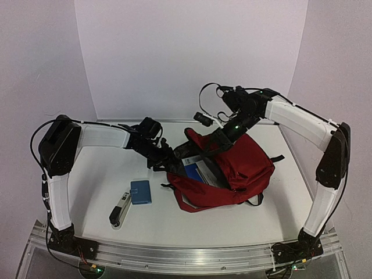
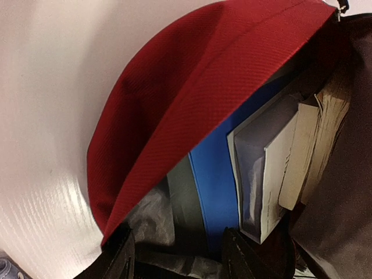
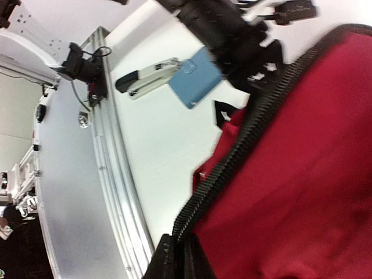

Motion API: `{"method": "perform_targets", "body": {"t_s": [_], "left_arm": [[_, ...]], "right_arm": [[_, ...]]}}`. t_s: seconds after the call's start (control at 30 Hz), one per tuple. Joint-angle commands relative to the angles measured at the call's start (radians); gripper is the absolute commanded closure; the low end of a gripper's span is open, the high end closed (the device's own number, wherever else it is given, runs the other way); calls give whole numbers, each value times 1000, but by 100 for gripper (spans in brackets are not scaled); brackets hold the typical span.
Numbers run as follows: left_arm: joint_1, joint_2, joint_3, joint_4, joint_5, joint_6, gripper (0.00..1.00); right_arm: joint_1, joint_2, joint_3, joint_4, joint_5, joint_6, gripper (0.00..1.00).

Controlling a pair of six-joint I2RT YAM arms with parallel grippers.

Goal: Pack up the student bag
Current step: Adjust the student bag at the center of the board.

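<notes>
Grip first: your right gripper (image 3: 174,260) pinches, jaws narrow, the zipper edge (image 3: 247,142) of the student bag (image 1: 247,163), which lies centre-right on the table (image 1: 99,174), mouth facing left. Your left gripper (image 2: 180,256) sits half open at that mouth, grey lining (image 2: 154,215) between its jaws. Hold the flap (image 2: 192,87) high and taut; books (image 2: 273,168) inside crowd the opening.

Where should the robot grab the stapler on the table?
Across its narrow middle, coming straight down from above. The stapler lies flat on the table, long and slim, so the fingers should fit over its two long sides there.
</notes>
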Motion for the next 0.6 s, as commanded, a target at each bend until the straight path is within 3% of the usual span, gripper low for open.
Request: {"method": "perform_targets", "body": {"t_s": [0.0,0.1,0.2,0.43,0.57], "left_arm": [[9,-75,-28,40,-30,-50,52],[10,-55,-24,49,-34,-60,59],[15,-8,5,46,-33,-64,70],[61,83,138,-26,-22,-14,99],[127,102,218,-98,-27,48,100]], "right_arm": [[-17,37,53,33,-12,35,59],[-72,18,40,28,-8,35,39],[-153,-22,-11,15,22,8,32],[-331,-106,-129,-39,142,-92,31],[-371,-124,-185,-46,199,-131,32]]}}
